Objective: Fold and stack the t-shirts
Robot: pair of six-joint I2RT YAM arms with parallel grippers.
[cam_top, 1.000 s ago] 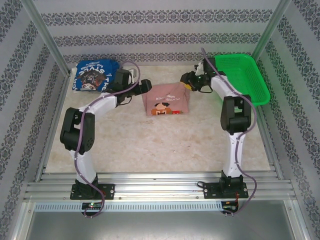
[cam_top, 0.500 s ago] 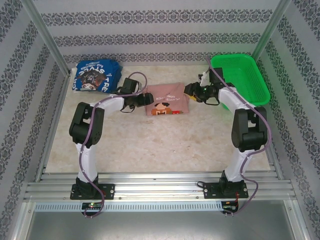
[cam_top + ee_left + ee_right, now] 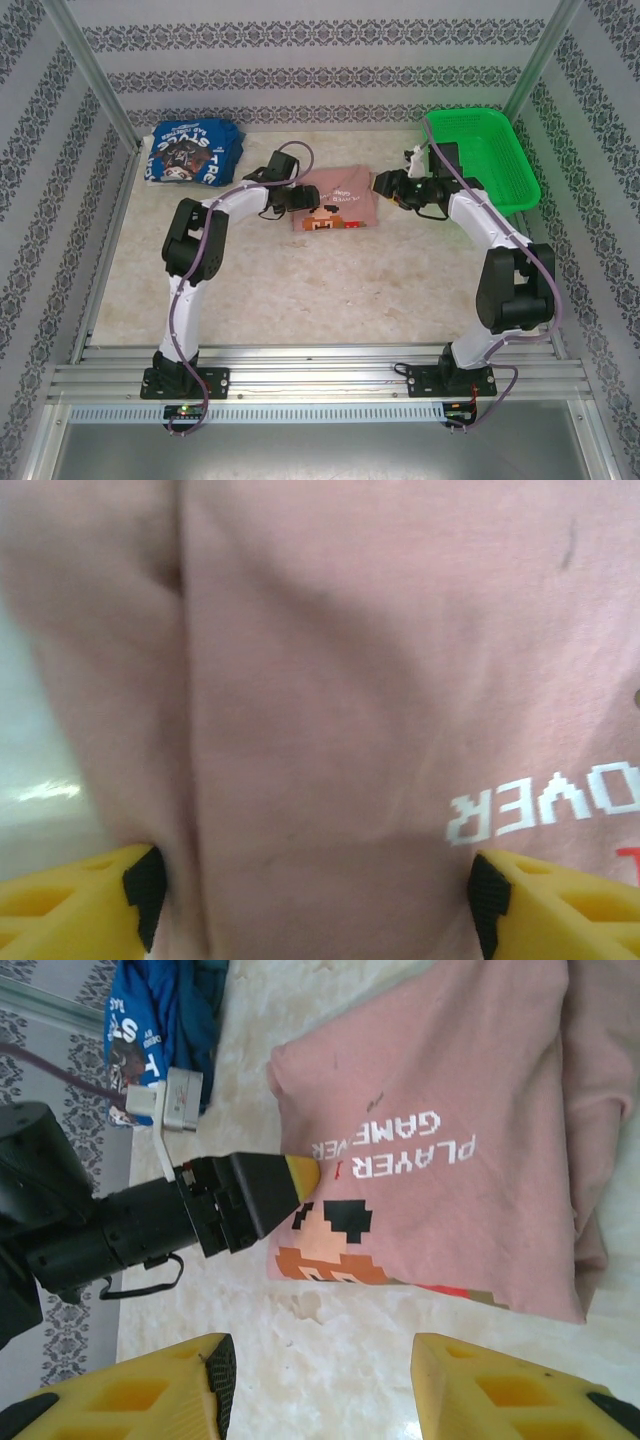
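At 12 o'clock on tabletop [image 3: 300, 290], spread left fingers [image 3: 70, 905] straddling 9 o'clock edge of pink shirt [image 3: 335, 200], spread right fingers [image 3: 500, 1390] hovering at 3; shallow pinch risking fold unravelling.

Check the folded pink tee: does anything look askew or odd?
The pink t-shirt is not fully flat: past the lettering its edge bunches into a loose ridge. The blue t-shirt lies rumpled in the far left corner, apart from it. Nothing looks damaged.
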